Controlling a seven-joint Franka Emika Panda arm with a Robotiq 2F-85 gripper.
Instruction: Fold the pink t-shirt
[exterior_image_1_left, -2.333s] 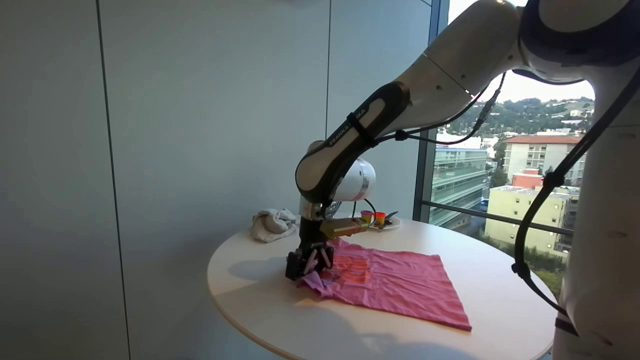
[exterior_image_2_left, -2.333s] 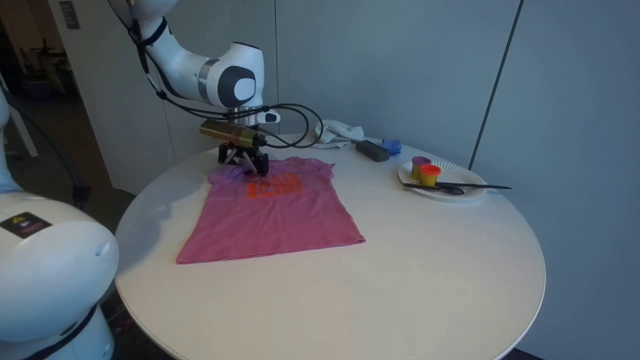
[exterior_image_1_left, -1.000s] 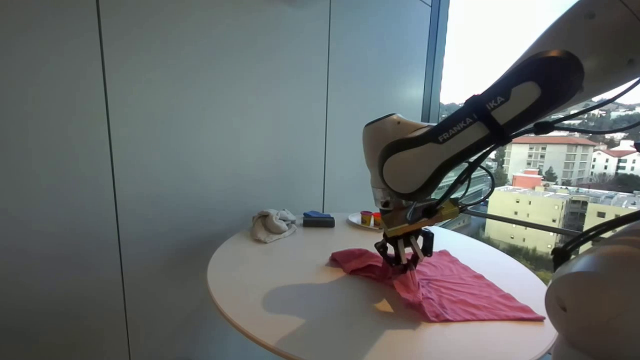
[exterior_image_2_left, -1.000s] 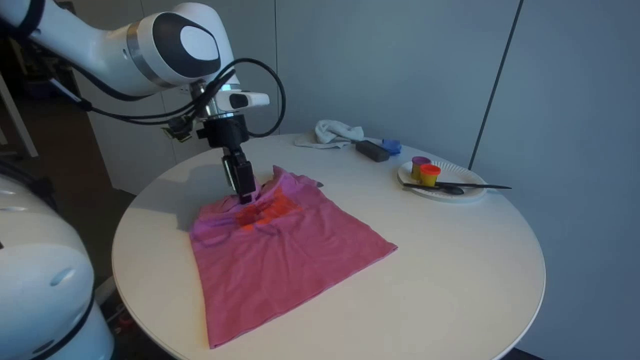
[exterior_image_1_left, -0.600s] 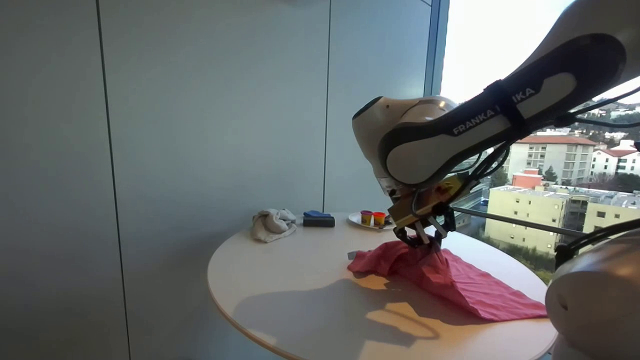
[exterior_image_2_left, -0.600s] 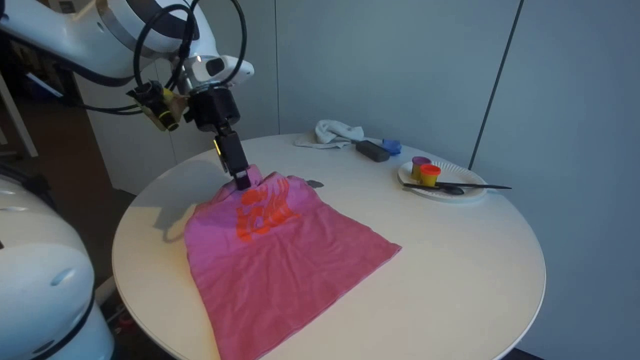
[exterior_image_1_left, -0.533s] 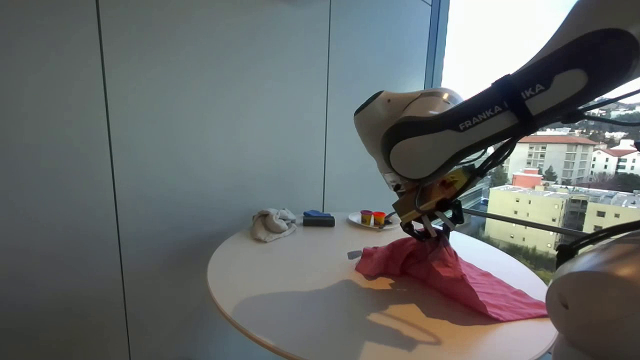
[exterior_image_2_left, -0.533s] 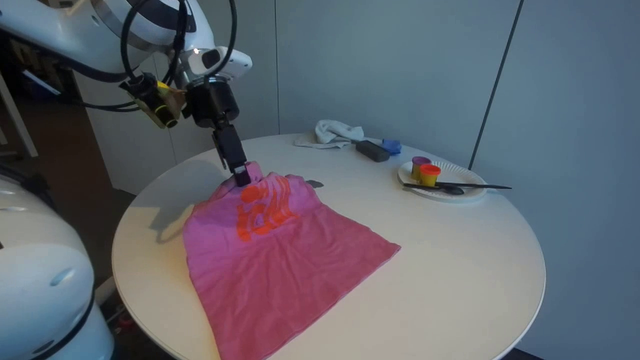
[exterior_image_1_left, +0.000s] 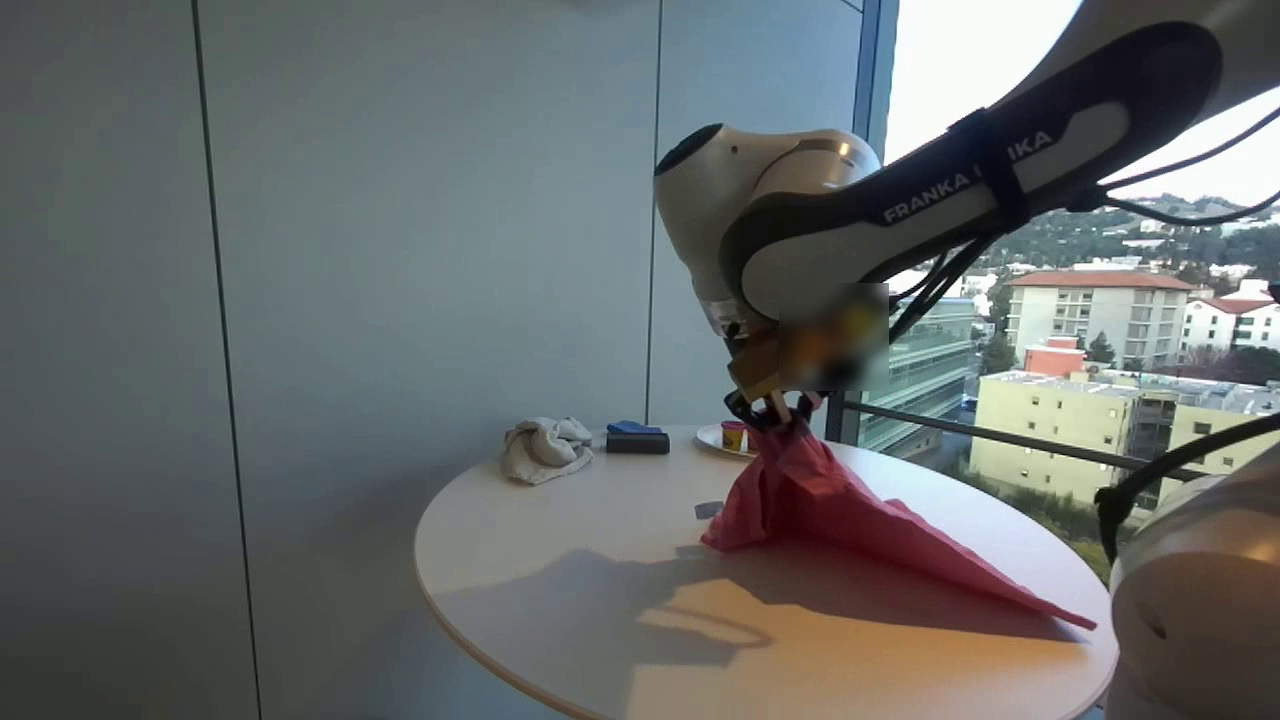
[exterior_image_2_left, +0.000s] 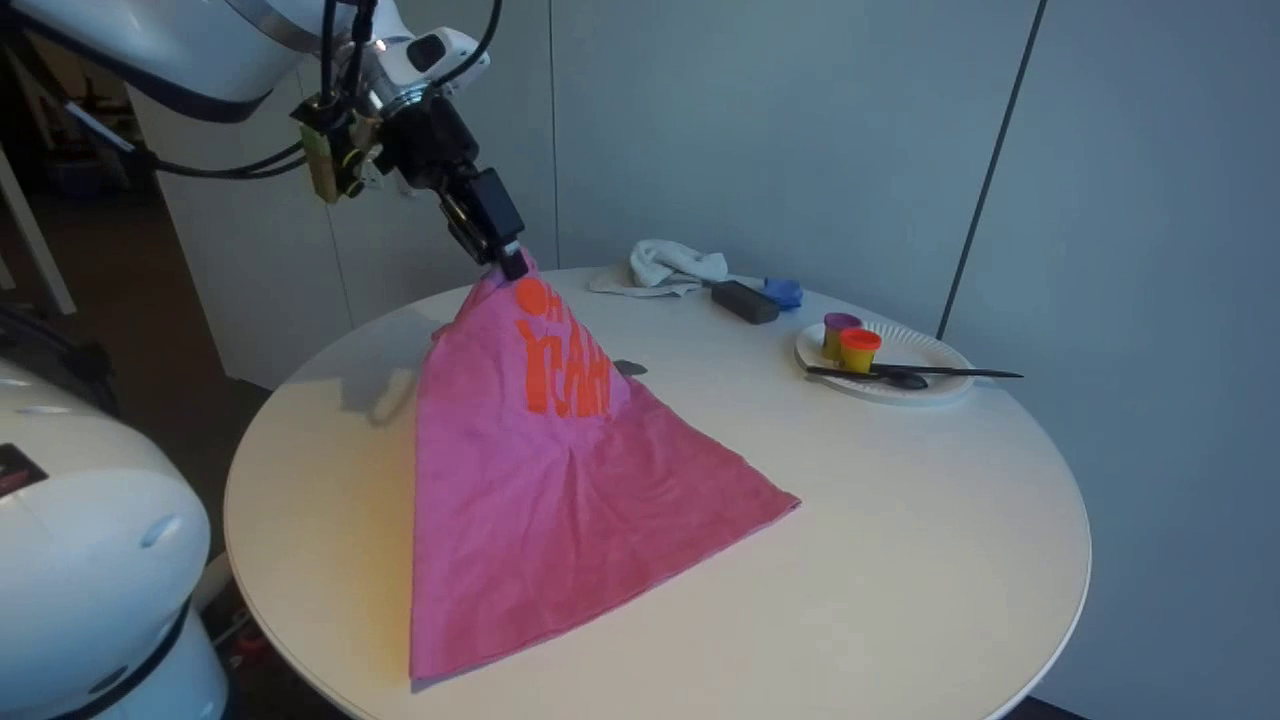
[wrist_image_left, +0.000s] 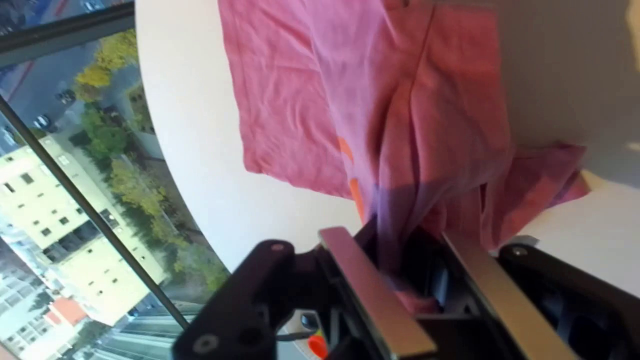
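The pink t-shirt with orange print hangs like a tent from my gripper. Its collar end is raised well above the table; its hem end rests on the table. In an exterior view the shirt slopes down from my gripper to a hem corner near the table's edge. In the wrist view the shirt runs in gathered folds between the two fingers of my gripper, which is shut on it. The shirt's underside and part of its sleeves are hidden in the folds.
On the round white table stands a paper plate with two small tubs and dark cutlery. A whitish cloth, a black box and a blue item lie at the back. A small grey piece lies beside the shirt.
The shirt lay nearly flat 2.3 s ago. Its collar end was then dragged towards the robot's base and lifted. Over the last half second my gripper has risen, pulling the shirt higher.
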